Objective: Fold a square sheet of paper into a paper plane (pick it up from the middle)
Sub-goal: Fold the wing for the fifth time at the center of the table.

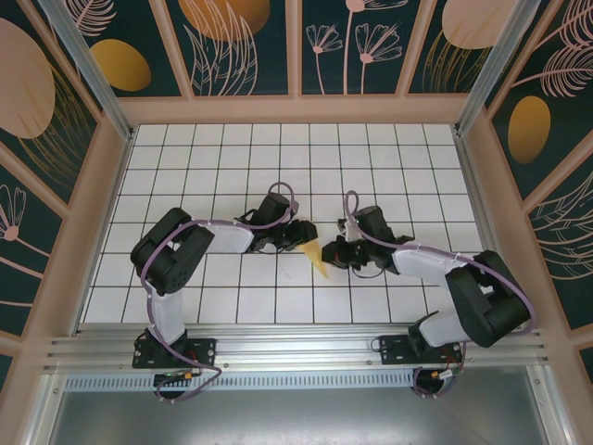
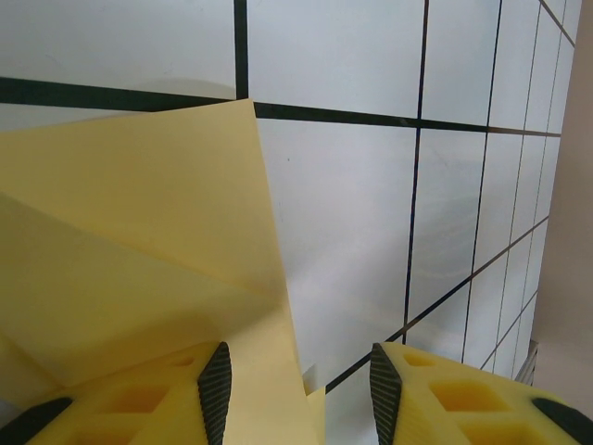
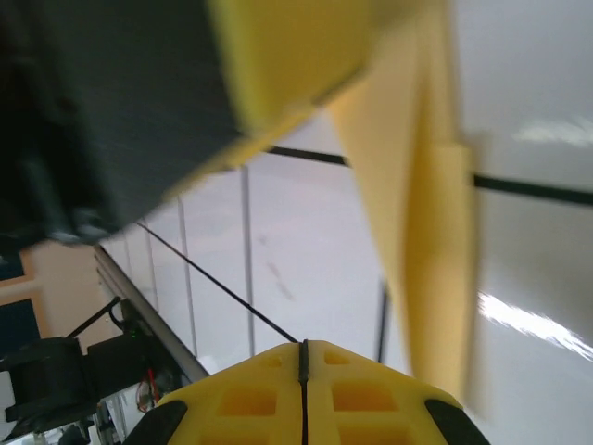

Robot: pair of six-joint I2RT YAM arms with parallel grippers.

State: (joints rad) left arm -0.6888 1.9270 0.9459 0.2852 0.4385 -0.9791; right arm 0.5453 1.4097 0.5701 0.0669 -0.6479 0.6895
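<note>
- While both arms meet mid-table (image 1: pixel 222 148), the top view shows the paper (image 1: pixel 317 255) as a narrow folded wedge between the left gripper (image 1: pixel 298 232) and the right gripper (image 1: pixel 335 252).
- Left wrist view: its jaws stand spread, with the folded edge running down just beside one pad (image 2: pixel 215 389).
- Right wrist view: its jaws are pressed together on nothing, and the paper is blurred just ahead.

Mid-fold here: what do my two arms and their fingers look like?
The left arm and right arm both have black joint housings, white links and lilac cables. The fingers are yellow blocks with recessed pockets and black pads.
</note>
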